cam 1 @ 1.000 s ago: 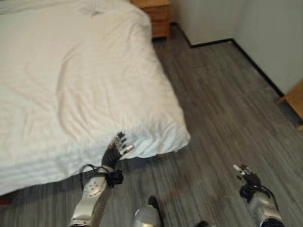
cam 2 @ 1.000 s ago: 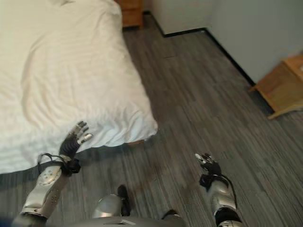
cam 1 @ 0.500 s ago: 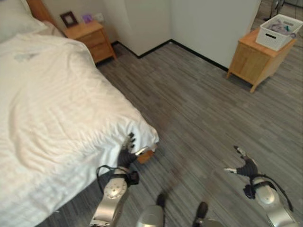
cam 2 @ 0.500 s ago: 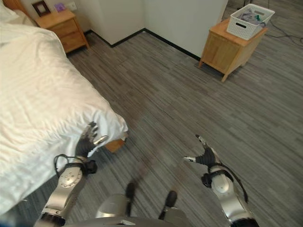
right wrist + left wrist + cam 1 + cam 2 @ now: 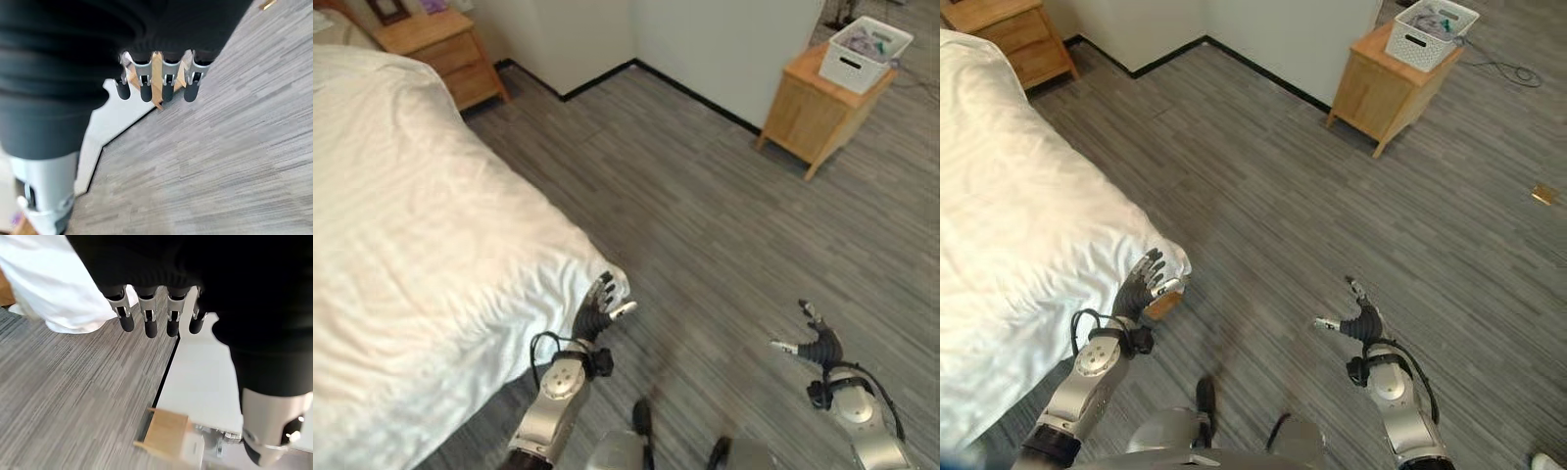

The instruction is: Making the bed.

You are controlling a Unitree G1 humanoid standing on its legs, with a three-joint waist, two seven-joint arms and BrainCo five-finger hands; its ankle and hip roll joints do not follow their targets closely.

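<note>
Camera swung since half a second back: more floor (image 5: 705,225) in view, wooden cabinet (image 5: 808,117) with white basket (image 5: 869,44) nearer the top edge, nightstand (image 5: 440,54) up at top left. Left hand (image 5: 599,311) still raised at the bed's corner, fingers (image 5: 148,318) straight and apart, holding nothing, tips just beside the white duvet (image 5: 421,235), contact hard to tell. Duvet spread over the bed, corner hanging toward the floor. Right hand (image 5: 816,343) well apart over bare floor, fingers (image 5: 166,83) relaxed and spread. No writing readable.
</note>
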